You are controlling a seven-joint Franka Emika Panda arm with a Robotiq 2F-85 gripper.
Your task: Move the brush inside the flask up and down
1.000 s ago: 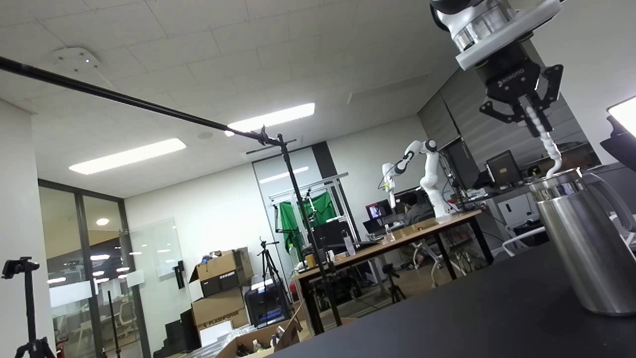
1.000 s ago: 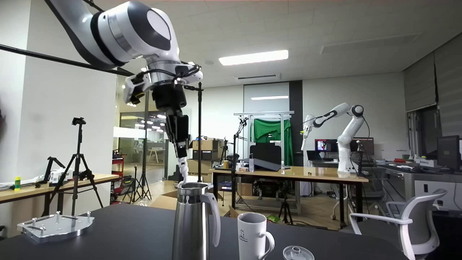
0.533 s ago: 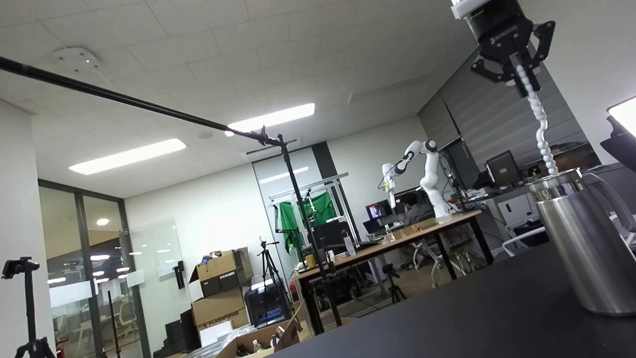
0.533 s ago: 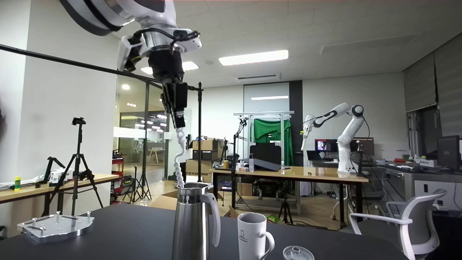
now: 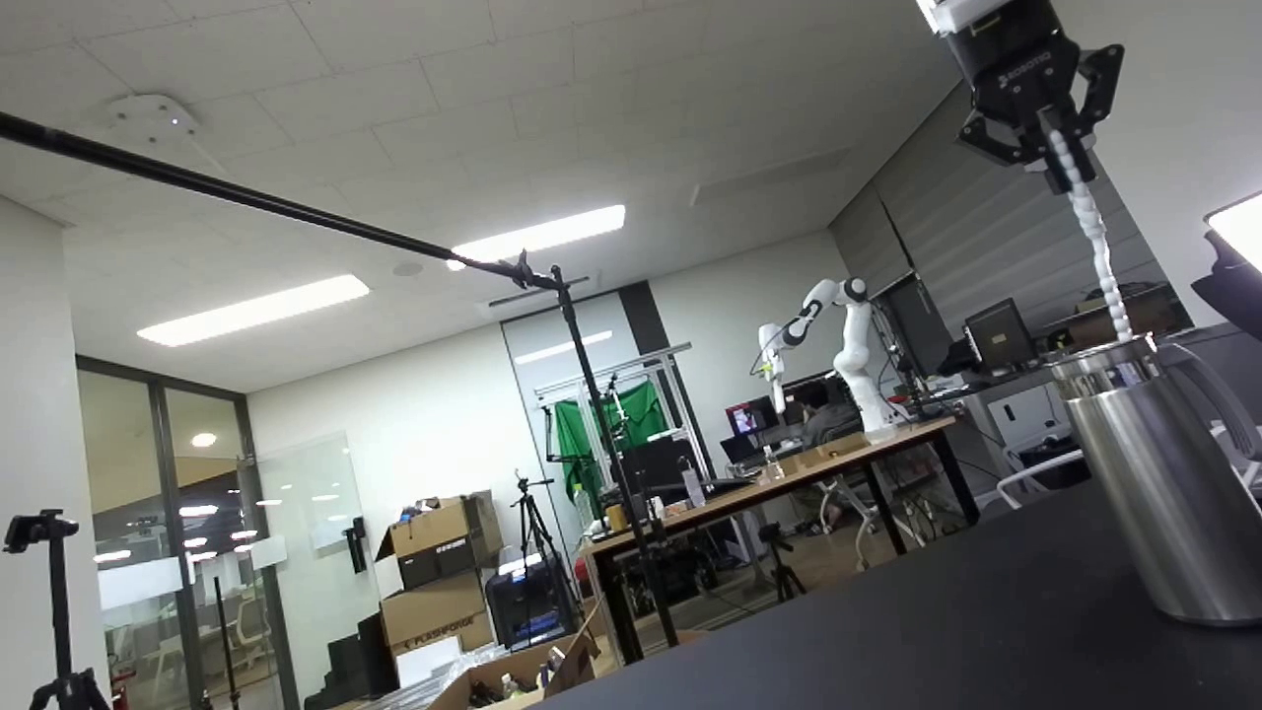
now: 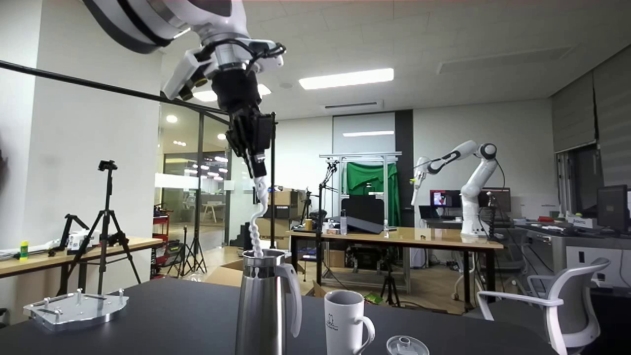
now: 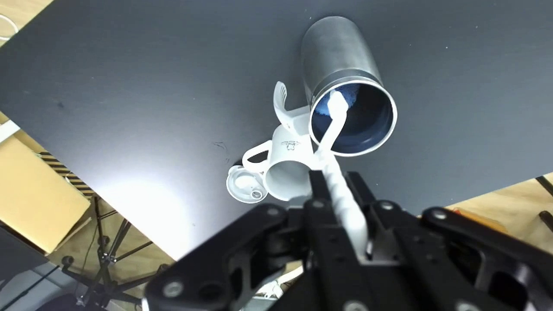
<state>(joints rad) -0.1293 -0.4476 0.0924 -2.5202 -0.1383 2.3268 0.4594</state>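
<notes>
Wrist view, looking down: the brush (image 7: 332, 170) runs from the gripper (image 7: 336, 178) into the open top of the flask (image 7: 341, 49), with its blue bristles (image 7: 349, 94) inside, close to the wall. The gripper pinches the white twisty handle between its two fingers (image 7: 318, 185). The flask stands upright on the dark table (image 7: 173, 65), with a mug (image 7: 289, 153) near it and a lid (image 7: 243, 183) next to the mug. One second ago the gripper was low, and just a short bit of brush stuck out. Then it went up, and a long bit showed. Now, in both exterior views, it is high, just a tiny bit lower than half a second ago, and it has slid a little toward the side where the flask's handle is. The flask has not moved. To me this looks like the top of an up stroke, so the up part seems done and the next thing should be a push back down. The bristles look to be in the flask, so I think more lifting would not help, and the brush might pop out. The brush has a wiggly bend, so it may bow when pushed. If it rubs hard on the rim, the flask could tip, so a slow, straight push seems best. How deep the bristles sit, and how many strokes are left, I cannot tell.
</notes>
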